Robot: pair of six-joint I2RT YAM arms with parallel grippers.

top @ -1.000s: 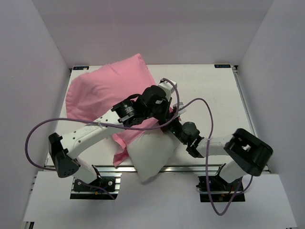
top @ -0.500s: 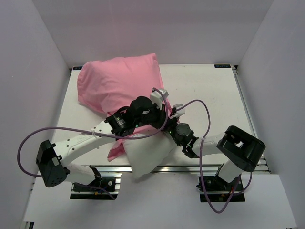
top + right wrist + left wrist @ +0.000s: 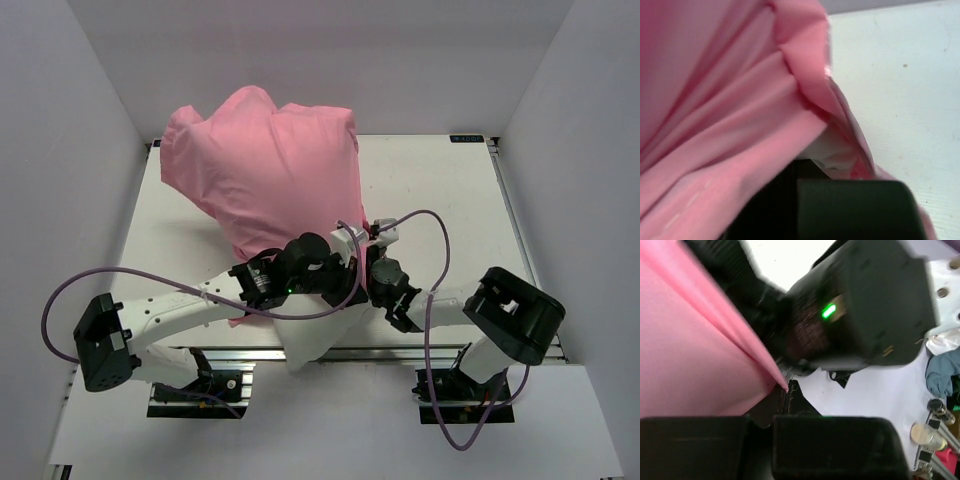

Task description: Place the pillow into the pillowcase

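**Case mouth held at near edge; white end of pillow not yet covered**

Nearest the arm bases, we note the exposed end of the plump white rectangular pillow (image 3: 320, 338). It lies at the near edge of the white table (image 3: 450, 200) and appears to overhang it slightly.

Just beyond it, both end effectors sit side by side at the mouth of the large pink fabric pillowcase (image 3: 275, 170). The left gripper (image 3: 785, 395) is pressed together on the pink hem, which the left wrist view shows drawn to a point between its fingers. The right gripper (image 3: 840, 185) is buried under gathered pink folds. We cannot tell whether it is closed on the cloth or merely under it.

Farther back, the pillowcase bulges up and away towards the far left corner. We judge its long axis to run diagonally from the grippers to that corner.

The governing relation is that the uncovered pillow end lies on the near side of both grippers, while the closed end of the case lies on the far side. We judge that the mouth has to travel towards the bases. The left arm is nearer; it sits most directly over the white end.

Not made out:
- how deep the pillow reaches inside the case
- what the pale patch among the folds in the right wrist view is
- the near corner of the pillow below the table edge
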